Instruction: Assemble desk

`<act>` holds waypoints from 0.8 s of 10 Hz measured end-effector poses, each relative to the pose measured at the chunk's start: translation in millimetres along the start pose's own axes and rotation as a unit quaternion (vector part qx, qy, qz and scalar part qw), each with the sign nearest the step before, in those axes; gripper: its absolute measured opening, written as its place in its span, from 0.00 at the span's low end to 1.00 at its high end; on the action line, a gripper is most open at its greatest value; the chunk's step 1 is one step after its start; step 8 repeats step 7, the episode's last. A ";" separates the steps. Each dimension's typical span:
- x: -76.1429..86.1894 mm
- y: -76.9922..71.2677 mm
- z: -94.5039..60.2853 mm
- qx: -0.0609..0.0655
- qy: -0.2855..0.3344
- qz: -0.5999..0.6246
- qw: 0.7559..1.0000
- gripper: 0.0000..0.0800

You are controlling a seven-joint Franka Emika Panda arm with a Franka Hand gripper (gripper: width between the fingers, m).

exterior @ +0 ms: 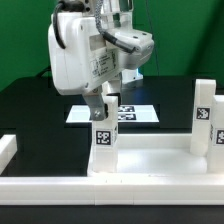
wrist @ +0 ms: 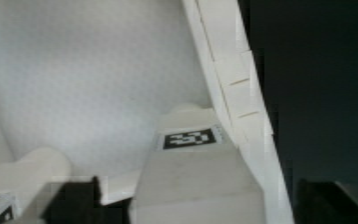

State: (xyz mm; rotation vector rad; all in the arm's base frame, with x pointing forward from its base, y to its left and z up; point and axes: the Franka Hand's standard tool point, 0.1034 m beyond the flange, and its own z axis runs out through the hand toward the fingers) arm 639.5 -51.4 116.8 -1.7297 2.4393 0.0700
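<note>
Black tabletop fills the exterior view, where the gripper (exterior: 101, 103) opens above a tagged leg (exterior: 104, 137) standing on the white desk top (exterior: 150, 160); another leg (exterior: 205, 120) stands right, the marker board (exterior: 138, 112) behind. Wrist view: a tagged leg (wrist: 190, 165) rises against the desk top (wrist: 87, 90).

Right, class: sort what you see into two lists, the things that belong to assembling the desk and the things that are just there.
Belongs to the job:
tabletop
near leg, under the gripper
far leg, standing at the exterior view's right

Just there:
marker board
border bar
</note>
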 end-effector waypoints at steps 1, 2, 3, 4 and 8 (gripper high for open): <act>-8.5 -5.0 -18.0 0.012 -0.009 -0.008 1.000 0.76; -17.1 -7.9 -39.4 0.024 -0.021 -0.012 0.999 0.79; -21.0 -8.8 -53.1 0.032 -0.030 -0.010 0.999 0.81; -21.7 -10.2 -58.4 0.037 -0.035 -0.008 0.999 0.81; -21.3 -9.6 -53.9 0.035 -0.033 -0.009 0.999 0.81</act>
